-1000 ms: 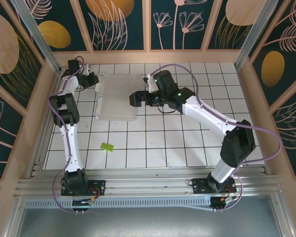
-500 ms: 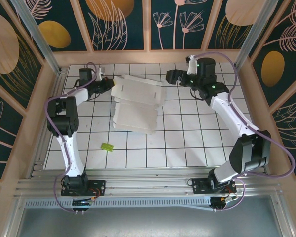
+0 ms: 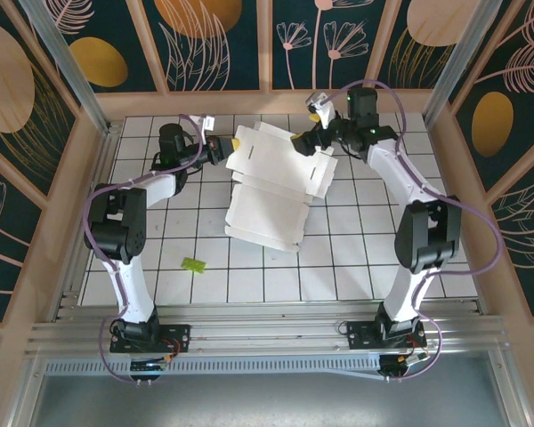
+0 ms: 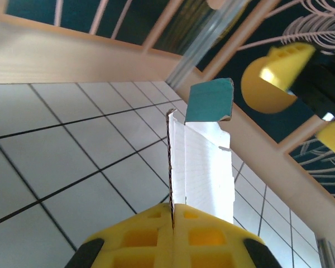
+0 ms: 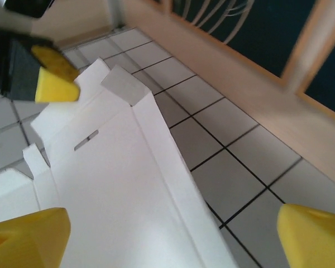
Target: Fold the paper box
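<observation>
Fold barely started, I'd say: the paper box [image 3: 271, 191] is an open blank, white side up, sprawled from table centre toward 12 o'clock, panels buckled and part-lifted but no crease closed. Its turquoise face peeks out at one corner in the left wrist view. The left gripper [image 3: 218, 149] is clamped tight on the blank's thin edge at its 10 o'clock side. The right gripper [image 3: 313, 133] is at the blank's 1 o'clock corner, fingers wide apart straddling a panel and gripping nothing. What's left is basically all of it: bring the panels over, flatten to a rectangle. The surface is a white tiled table [image 3: 356, 249] with dark grout lines and a lime-green scrap [image 3: 193, 264] at 7 o'clock of the blank. An aluminium rail [image 3: 267, 334] runs along the 6 o'clock edge. Wood-framed wall panels [image 3: 218, 44], dark teal with plant motifs, enclose the other sides.
</observation>
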{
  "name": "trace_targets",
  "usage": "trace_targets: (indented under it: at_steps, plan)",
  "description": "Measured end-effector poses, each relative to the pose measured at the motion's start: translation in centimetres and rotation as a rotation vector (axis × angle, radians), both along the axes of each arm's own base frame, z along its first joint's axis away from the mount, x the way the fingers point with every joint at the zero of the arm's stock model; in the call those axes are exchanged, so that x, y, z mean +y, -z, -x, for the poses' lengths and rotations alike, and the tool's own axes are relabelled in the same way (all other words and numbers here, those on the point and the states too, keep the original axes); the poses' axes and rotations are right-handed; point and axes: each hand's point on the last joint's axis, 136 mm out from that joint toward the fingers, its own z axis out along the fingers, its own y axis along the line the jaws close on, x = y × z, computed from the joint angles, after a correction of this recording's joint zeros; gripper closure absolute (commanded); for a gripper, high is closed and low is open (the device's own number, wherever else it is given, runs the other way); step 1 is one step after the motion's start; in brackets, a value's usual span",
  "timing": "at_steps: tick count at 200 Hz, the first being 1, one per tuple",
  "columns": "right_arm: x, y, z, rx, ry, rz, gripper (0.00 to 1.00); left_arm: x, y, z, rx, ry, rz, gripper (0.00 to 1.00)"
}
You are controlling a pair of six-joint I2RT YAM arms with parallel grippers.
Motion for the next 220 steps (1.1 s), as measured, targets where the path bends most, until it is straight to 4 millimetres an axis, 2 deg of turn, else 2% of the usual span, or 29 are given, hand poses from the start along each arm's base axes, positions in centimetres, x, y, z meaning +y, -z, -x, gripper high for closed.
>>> trace_targets:
  at_steps: [10,35,61,116,145,174,194,208,220]
  plan:
    - [0.1,0.4,-0.5,0.001,-0.042,0.014,0.25,-0.5,-0.1,0.4,-0.021,0.023,-0.006,1.00]
    - [0.4,1.8,-1.8,0.010,-0.119,0.034,0.36,-1.4,-0.2,1.0,-0.055,0.058,-0.020,1.00]
    - [0.8,3.7,-1.2,0.069,-0.163,0.022,0.46,-1.4,-0.5,0.9,-0.073,0.062,-0.023,1.00]
    - [1.3,6.0,-0.3,0.159,-0.221,0.010,0.69,-1.5,-1.1,0.8,-0.091,0.063,-0.024,1.00]
    - [1.3,6.5,-0.1,0.172,-0.227,0.012,0.82,-1.5,-0.9,0.7,-0.082,0.063,-0.030,1.00]
    - [1.3,5.9,-0.2,0.163,-0.226,0.016,0.86,-1.4,-0.8,0.5,-0.072,0.053,-0.034,1.00]
    - [1.5,5.6,-0.4,0.136,-0.222,0.048,0.88,-1.3,-0.8,0.2,-0.072,0.034,-0.039,0.88]
    - [1.8,5.7,-0.5,0.115,-0.220,0.084,0.90,-1.1,-0.8,0.0,-0.077,0.018,-0.045,0.68]
    - [2.0,6.0,-0.5,0.102,-0.217,0.120,0.91,-0.9,-0.6,-0.1,-0.067,-0.003,-0.049,0.63]
